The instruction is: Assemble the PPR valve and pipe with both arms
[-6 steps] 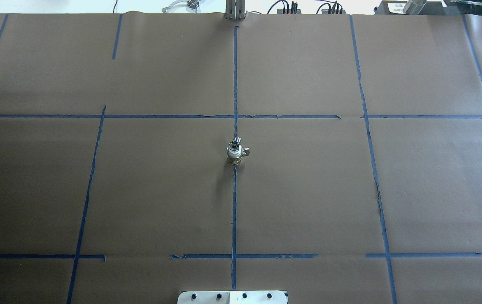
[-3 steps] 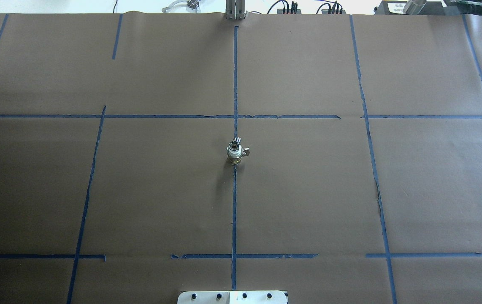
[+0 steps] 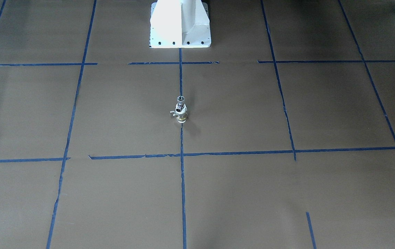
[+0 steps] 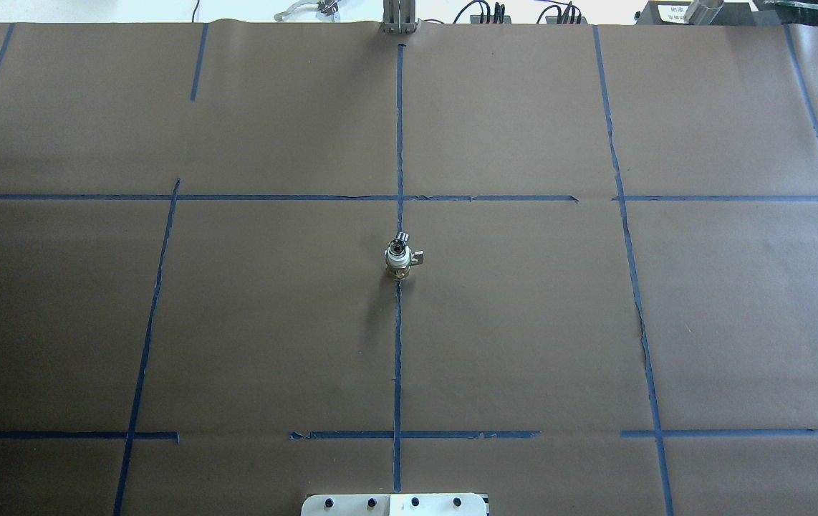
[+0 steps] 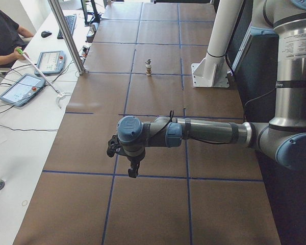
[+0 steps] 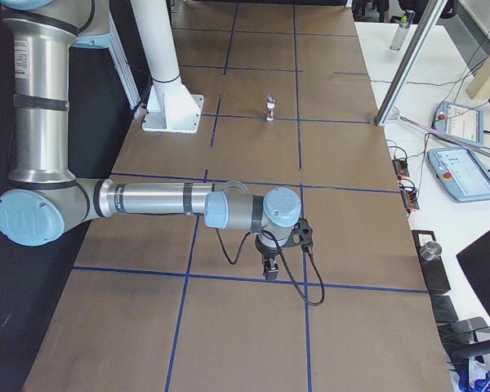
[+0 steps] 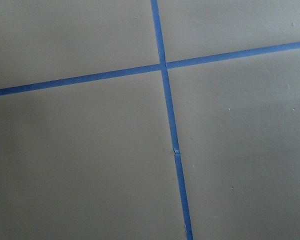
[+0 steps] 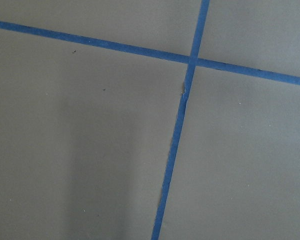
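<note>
The PPR valve [image 4: 398,265], with white ends, a brass middle and a small silver side handle, stands upright on the centre tape line. The chrome pipe [image 4: 400,242] sits on top of it, and the two look joined. They also show in the front view as the valve [image 3: 181,117] with the pipe [image 3: 181,101] above it. Both arms are far from them. My left gripper [image 5: 134,171] shows only in the left side view and my right gripper [image 6: 269,269] only in the right side view. Each points down over the paper, and I cannot tell whether it is open or shut. Both wrist views show only paper and tape.
Brown paper with blue tape lines [image 4: 398,358] covers the table. The white pedestal base [image 3: 180,24] stands at the robot's side. A metal post [image 5: 66,35], tablets [image 5: 20,88] and a seated person [image 5: 2,30] are beyond the far edge.
</note>
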`<action>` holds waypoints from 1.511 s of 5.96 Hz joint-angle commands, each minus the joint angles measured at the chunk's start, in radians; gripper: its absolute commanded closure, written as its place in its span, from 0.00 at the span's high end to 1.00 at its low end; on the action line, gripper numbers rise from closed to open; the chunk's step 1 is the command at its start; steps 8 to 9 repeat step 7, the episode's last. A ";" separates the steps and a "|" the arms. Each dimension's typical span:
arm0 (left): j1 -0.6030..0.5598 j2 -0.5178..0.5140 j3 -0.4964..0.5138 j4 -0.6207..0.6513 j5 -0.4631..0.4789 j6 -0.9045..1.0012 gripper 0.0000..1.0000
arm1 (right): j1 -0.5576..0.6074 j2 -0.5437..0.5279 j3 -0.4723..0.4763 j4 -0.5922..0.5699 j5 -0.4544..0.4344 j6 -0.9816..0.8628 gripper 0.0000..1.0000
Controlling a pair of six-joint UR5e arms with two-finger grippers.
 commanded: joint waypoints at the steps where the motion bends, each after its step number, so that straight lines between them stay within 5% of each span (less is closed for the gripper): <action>1: 0.012 0.004 0.004 0.008 0.064 0.000 1.00 | 0.001 -0.003 0.001 0.000 -0.001 -0.001 1.00; 9: 0.014 0.007 0.005 0.008 0.089 0.000 1.00 | 0.001 -0.003 0.000 0.000 0.017 0.005 1.00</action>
